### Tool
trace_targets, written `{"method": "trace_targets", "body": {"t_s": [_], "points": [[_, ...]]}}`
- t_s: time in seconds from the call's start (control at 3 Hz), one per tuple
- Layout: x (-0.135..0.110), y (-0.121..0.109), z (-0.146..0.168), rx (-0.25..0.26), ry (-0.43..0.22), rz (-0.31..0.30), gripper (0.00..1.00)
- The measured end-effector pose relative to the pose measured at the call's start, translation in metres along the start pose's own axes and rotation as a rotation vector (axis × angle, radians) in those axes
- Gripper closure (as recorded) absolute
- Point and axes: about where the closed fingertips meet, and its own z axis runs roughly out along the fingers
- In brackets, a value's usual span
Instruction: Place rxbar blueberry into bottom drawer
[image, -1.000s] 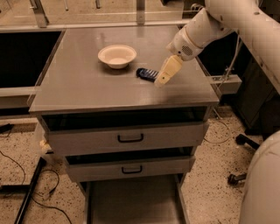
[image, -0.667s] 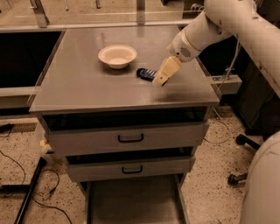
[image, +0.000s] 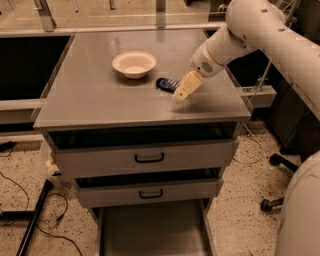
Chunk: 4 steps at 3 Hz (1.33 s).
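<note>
The rxbar blueberry (image: 165, 83), a small dark blue bar with white stripes, lies flat on the grey cabinet top (image: 100, 95), just right of the bowl. My gripper (image: 184, 88), tan at its end, hangs over the top right next to the bar's right end, at or just above the surface; whether it touches the bar I cannot tell. The bottom drawer (image: 150, 227) is pulled out below the two handled drawers, a wide shallow grey tray with nothing in it.
A cream bowl (image: 134, 64) stands on the top, left of the bar. Two grey drawers with black handles (image: 149, 158) sit above the tray. My white arm (image: 270, 35) reaches in from the right. Cables lie on the floor at left.
</note>
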Motion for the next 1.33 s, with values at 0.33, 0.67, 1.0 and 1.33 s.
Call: {"method": "trace_targets", "body": {"t_s": [0.33,0.67,1.0,1.33], "points": [[0.0047,-0.0013,0.0089,-0.006,0.010,0.008,0.00],[0.0072,-0.0021,0.0184,-0.025,0.013,0.012,0.00],[0.0072,-0.0020,0.0184,-0.025,0.013,0.012,0.19],[0.0072,-0.0020,0.0185,-0.026,0.013,0.012,0.43]]}}
